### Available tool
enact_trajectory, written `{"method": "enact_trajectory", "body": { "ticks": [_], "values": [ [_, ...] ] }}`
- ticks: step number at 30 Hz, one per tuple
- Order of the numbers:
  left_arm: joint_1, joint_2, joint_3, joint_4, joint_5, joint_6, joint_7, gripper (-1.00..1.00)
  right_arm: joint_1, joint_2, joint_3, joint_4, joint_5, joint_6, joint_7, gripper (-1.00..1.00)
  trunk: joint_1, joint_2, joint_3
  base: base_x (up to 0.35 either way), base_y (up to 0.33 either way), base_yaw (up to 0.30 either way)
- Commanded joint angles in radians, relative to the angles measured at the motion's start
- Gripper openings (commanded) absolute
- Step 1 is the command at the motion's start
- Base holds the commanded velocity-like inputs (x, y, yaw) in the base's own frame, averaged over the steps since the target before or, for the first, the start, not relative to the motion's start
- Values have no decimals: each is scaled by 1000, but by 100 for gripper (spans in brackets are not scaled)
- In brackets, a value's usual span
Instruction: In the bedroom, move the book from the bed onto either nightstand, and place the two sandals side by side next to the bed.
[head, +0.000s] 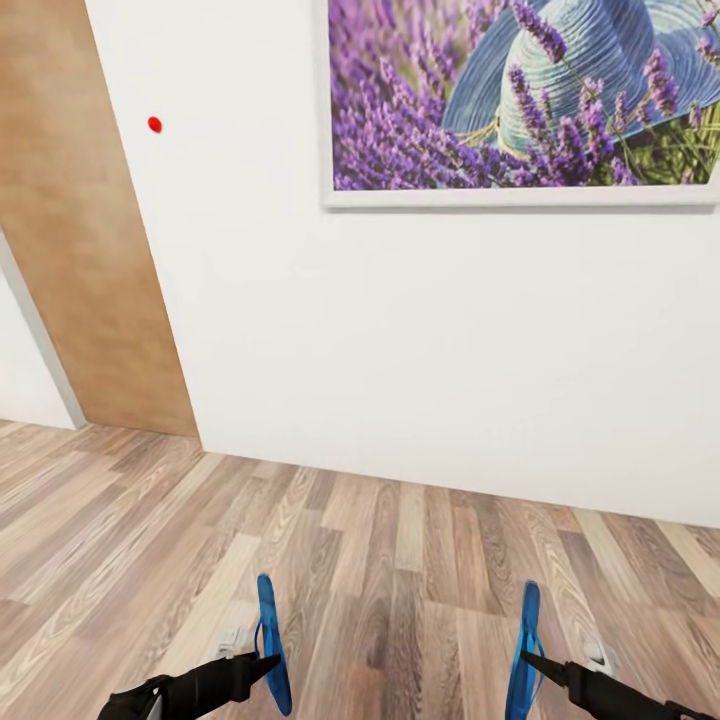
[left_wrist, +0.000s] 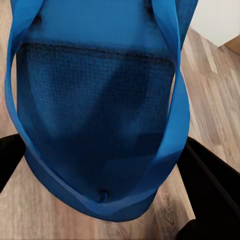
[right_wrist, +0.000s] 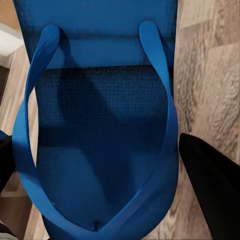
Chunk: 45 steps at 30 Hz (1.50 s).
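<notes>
I carry one bright blue sandal in each hand. In the head view my left gripper (head: 264, 664) is shut on the left sandal (head: 270, 640), held on edge above the wood floor. My right gripper (head: 528, 660) is shut on the right sandal (head: 524, 655), also on edge. Up close, the left sandal (left_wrist: 100, 110) shows its sole and strap between black fingers (left_wrist: 210, 190). The right sandal (right_wrist: 100, 125) looks the same, with a black finger (right_wrist: 212, 192) beside it. The book, bed and nightstands are out of view.
A white wall (head: 430, 340) stands close ahead, with a framed lavender-and-hat picture (head: 525, 95) high on it. A light wooden door (head: 80, 230) is at the left, and a small red dot (head: 154, 124) marks the wall. Brown plank floor (head: 380, 560) lies below.
</notes>
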<state>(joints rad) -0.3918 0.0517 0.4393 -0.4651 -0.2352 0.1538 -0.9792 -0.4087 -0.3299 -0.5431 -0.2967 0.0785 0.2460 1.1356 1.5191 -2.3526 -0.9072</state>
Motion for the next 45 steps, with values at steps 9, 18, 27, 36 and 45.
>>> {"method": "enact_trajectory", "body": {
  "ticks": [9,18,27,36,45],
  "values": [
    [-1,-1,9,-1,-6,10,-7,-100,-1,0,-9,-1,7,9,4,-100,0,0,-1,328,0,0],
    [-1,-1,9,-1,-6,10,-7,-100,-1,0,-9,-1,7,9,4,-100,0,0,-1,328,0,0],
    [-2,-1,9,-1,-6,10,-7,-100,-1,1,-9,-1,7,8,4,-100,0,0,-1,328,0,0],
    [-1,-1,9,-1,-6,10,-7,-100,-1,1,-9,-1,7,8,4,-100,0,0,-1,328,0,0],
    [-1,-1,9,-1,-6,10,-7,-100,-1,0,-9,-1,7,8,4,-100,0,0,-1,328,0,1]
  ]
}}
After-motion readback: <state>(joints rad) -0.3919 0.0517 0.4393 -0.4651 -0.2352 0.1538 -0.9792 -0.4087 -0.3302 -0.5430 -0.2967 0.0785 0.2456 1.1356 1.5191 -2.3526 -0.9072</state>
